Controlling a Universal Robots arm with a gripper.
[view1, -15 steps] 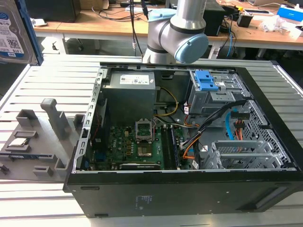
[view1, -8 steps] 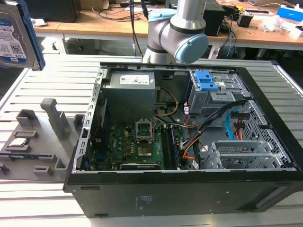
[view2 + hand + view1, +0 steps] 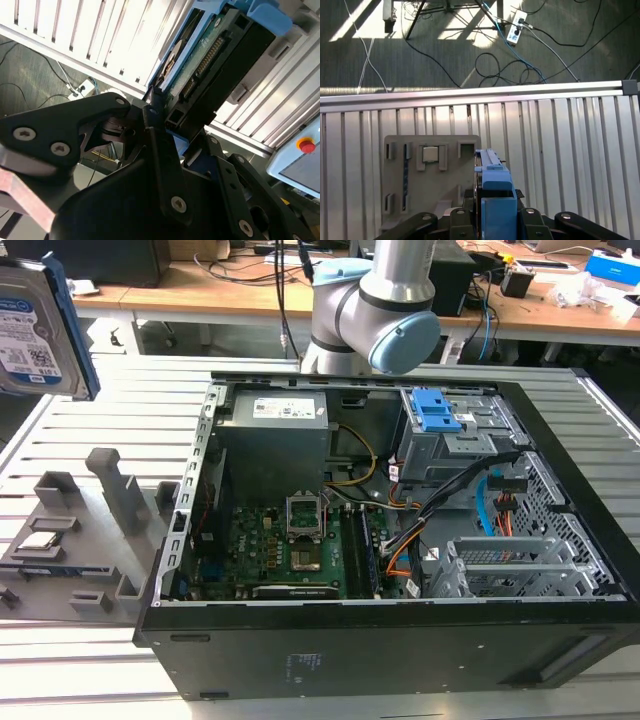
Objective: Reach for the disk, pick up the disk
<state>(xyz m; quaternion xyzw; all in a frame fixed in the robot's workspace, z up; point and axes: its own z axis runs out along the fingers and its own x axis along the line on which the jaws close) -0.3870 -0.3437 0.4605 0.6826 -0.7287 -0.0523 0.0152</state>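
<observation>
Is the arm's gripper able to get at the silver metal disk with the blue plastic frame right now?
Probably yes: the gripper appears closed on the silver, blue-framed disk, held in the air above the grey slotted tray, with nothing between them.

Silvery metal disk [image 3: 35,330], blue plastic frame [image 3: 497,205]

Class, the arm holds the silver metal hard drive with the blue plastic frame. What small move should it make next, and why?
Probably a slow, short straight lift, grip unchanged: the gripper is shut on one end of the silver, blue-framed disk, which hangs free above the slatted metal table near the grey fixture.
</observation>
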